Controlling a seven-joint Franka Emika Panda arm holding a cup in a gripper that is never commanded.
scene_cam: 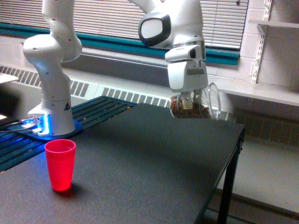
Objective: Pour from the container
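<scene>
Jaws closed on the jar (196,105), as far as I can read them: my gripper (190,99) hangs from the white arm (175,28) with its pale fingers (186,99) pressed against the clear wall. Nearest to the camera stands the red cup (60,164), upright on the dark table (140,168), toward the exterior view's left and well apart from the jar. Farther back, at the table's left edge, I see the arm's base (52,107), with a blue glow at its foot. Above the far part of the table, toward the exterior view's right, the jar is held in the air, tipped onto its side so that its wide mouth faces the exterior view's right. Brown bits (187,111) lie heaped along its lower wall; none appear past the rim. Behind it run a vent grille (135,97), a teal rail (117,44) and window blinds (107,18).
</scene>
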